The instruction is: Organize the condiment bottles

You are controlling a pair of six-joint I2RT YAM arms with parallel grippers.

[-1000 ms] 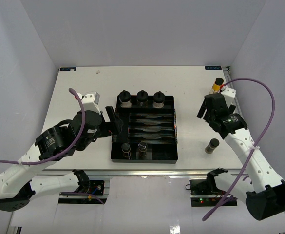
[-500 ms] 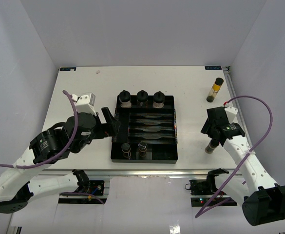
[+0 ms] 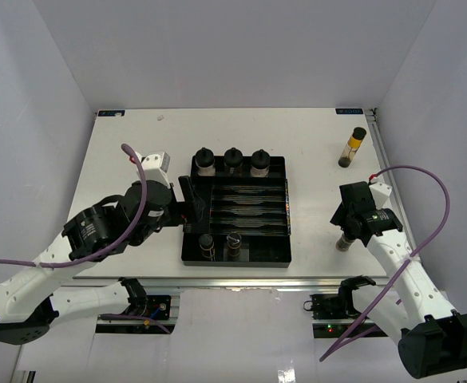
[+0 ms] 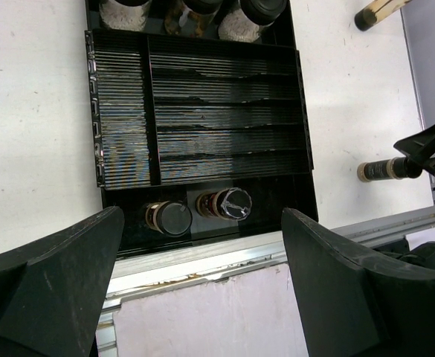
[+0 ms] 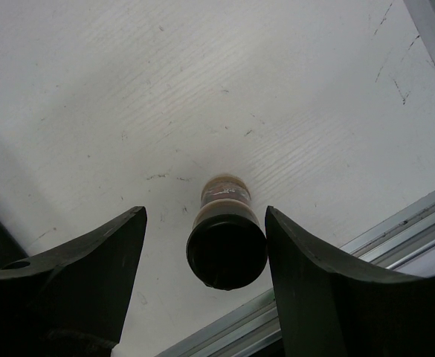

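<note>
The right arm's fingers [image 5: 76, 282] stand spread on either side of a small dark bottle [image 5: 226, 251] with a black cap. The bottle stands upright on the white counter [image 5: 202, 89], directly between the 2 fingers. A narrow gap shows between the cap and only one finger, so nothing is pinched. Well beyond these fingertips, a yellow-filled bottle [image 3: 353, 148] with a black cap stands upright on the counter.

The left arm's fingers [image 4: 46, 290] are spread wide and hold nothing. They sit at the left edge of a black ribbed tray [image 4: 224, 119]. Seen from that wrist, 2 bottles stand side by side just past the fingertips, in the gap between them, in the tray's closest compartment. They are a plain black-capped bottle [image 4: 167, 218] and a bottle whose top shows pale marks [image 4: 224, 204]. Farther out from the fingertips lie the tray's long ribbed slots. At the tray's far end, farthest from the fingers, 3 squat bottles with black knobbed lids stand in a row: a left squat bottle [image 3: 205, 162], a middle squat bottle [image 3: 233, 159] and a right squat bottle [image 3: 259, 162].
</note>
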